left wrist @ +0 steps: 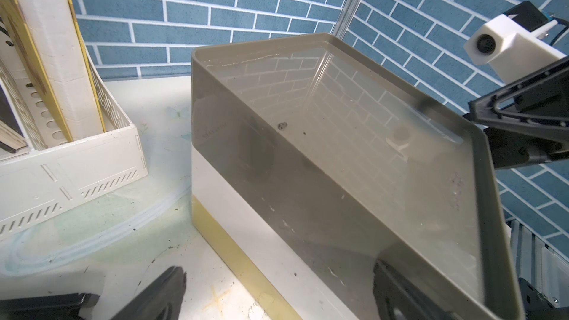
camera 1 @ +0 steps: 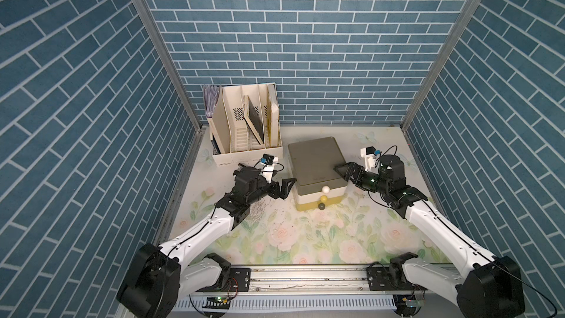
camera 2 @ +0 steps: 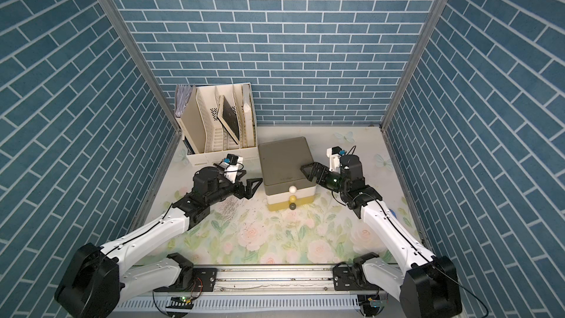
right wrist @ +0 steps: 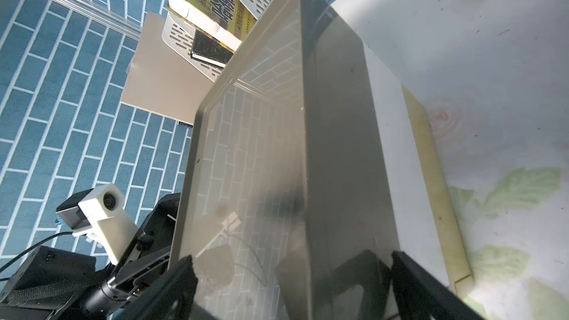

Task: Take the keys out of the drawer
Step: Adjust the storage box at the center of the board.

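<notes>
Drawer unit (camera 1: 316,160) sits shut, keys hidden. Left jaws and right jaws flank it, both spread wide, gripping nothing. Book (right wrist: 212,1) cover partly reads "HARVARD".

A staged robot-lab booth: brick-print wall panels (camera 1: 305,41) in aluminium framing (camera 1: 153,30), floral tabletop (camera 1: 305,234), two robot arms (camera 1: 208,224) on a metal rail (camera 1: 305,276), a file organizer (camera 1: 238,157) as desk prop.
</notes>
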Controlling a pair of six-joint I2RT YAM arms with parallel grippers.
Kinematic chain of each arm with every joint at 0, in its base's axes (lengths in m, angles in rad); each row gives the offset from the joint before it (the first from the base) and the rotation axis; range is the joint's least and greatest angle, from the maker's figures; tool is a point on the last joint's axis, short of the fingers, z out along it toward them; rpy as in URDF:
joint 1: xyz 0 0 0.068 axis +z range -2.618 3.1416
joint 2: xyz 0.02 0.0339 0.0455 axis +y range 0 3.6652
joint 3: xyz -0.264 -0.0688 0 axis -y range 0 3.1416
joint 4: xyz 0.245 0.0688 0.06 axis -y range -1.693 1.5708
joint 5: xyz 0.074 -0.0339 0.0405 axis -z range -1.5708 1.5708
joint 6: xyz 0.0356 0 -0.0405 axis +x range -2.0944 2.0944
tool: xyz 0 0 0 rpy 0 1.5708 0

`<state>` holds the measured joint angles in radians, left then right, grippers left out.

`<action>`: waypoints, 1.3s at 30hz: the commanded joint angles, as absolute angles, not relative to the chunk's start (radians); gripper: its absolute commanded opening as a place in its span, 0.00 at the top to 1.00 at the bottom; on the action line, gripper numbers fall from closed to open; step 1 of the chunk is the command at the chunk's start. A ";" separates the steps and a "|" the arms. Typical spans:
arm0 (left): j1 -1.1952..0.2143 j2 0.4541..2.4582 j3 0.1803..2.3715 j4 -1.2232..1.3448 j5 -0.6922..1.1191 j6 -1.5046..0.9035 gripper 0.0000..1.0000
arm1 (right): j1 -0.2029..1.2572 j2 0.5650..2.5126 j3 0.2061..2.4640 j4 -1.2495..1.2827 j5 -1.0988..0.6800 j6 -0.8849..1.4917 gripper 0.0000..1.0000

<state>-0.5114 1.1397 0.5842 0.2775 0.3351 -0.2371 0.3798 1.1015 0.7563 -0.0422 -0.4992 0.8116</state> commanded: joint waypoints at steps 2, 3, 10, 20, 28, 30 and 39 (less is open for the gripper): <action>-0.531 1.161 0.569 0.304 0.375 -0.222 0.00 | 0.410 1.129 0.809 -0.002 -0.550 0.784 0.00; -0.531 1.166 0.571 0.301 0.376 -0.222 0.00 | 0.410 1.136 0.815 -0.006 -0.544 0.774 0.00; -0.531 1.189 0.586 0.303 0.379 -0.216 0.00 | 0.402 1.172 0.858 -0.055 -0.511 0.704 0.00; -0.531 1.193 0.591 0.297 0.380 -0.215 0.00 | 0.342 1.204 0.896 -0.076 -0.540 0.658 0.00; -0.531 1.173 0.601 0.277 0.377 -0.211 0.00 | 0.336 1.158 0.905 -0.134 -0.535 0.651 0.00; -0.531 1.166 0.603 0.263 0.364 -0.207 0.00 | 0.336 1.137 0.901 -0.157 -0.537 0.653 0.00; -0.529 1.142 0.570 0.263 0.352 -0.213 0.00 | 0.337 1.010 0.895 -0.339 -0.497 0.644 0.00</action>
